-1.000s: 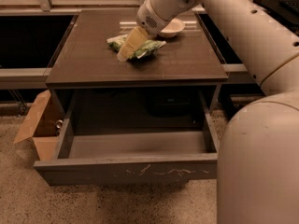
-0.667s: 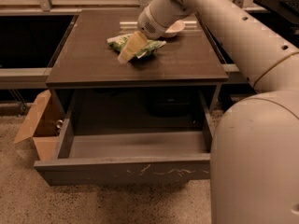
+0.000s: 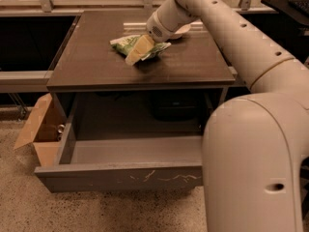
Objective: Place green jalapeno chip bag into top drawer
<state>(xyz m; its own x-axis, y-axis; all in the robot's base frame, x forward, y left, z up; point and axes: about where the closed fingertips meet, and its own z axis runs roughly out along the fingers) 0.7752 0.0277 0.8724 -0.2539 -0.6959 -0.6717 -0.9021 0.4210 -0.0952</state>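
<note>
The green jalapeno chip bag [image 3: 124, 43] lies crinkled on the dark tabletop [image 3: 96, 66], near its middle back. My gripper [image 3: 137, 50] reaches down from the upper right and rests on the bag's right half, covering part of it. The top drawer [image 3: 120, 178] is pulled out below the table. Its scratched dark front panel faces me and its light grey floor [image 3: 135, 151] is bare. The bag is on the table, not in the drawer.
A cream round bowl [image 3: 182, 31] sits behind the gripper's wrist at the table's back. A brown cardboard box [image 3: 36, 129] stands open on the floor left of the drawer. My arm's large body [image 3: 256, 163] fills the right side. Dark bins flank the table.
The gripper has shifted slightly right and toward the front over the bag. The arm's body has swung further into the right of the view. The bag stays on the table.
</note>
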